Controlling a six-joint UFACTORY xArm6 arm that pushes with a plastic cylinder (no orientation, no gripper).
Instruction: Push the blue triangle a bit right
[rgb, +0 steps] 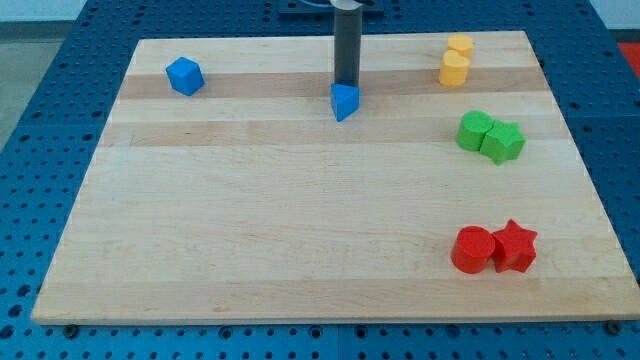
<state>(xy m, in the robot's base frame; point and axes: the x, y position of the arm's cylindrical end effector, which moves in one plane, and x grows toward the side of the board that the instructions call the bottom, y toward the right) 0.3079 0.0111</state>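
Note:
The blue triangle (345, 102) lies on the wooden board (300, 220) near the view's top, a little right of centre. My tip (345, 84) stands right behind it, at its top edge, touching or almost touching it. The dark rod rises straight up out of the view's top.
A blue block (185, 76) lies at the top left. Two yellow blocks (456, 62) lie touching at the top right. Two green blocks (490, 136) lie together at the right. A red cylinder (472, 249) and a red star (515, 246) lie touching at the bottom right.

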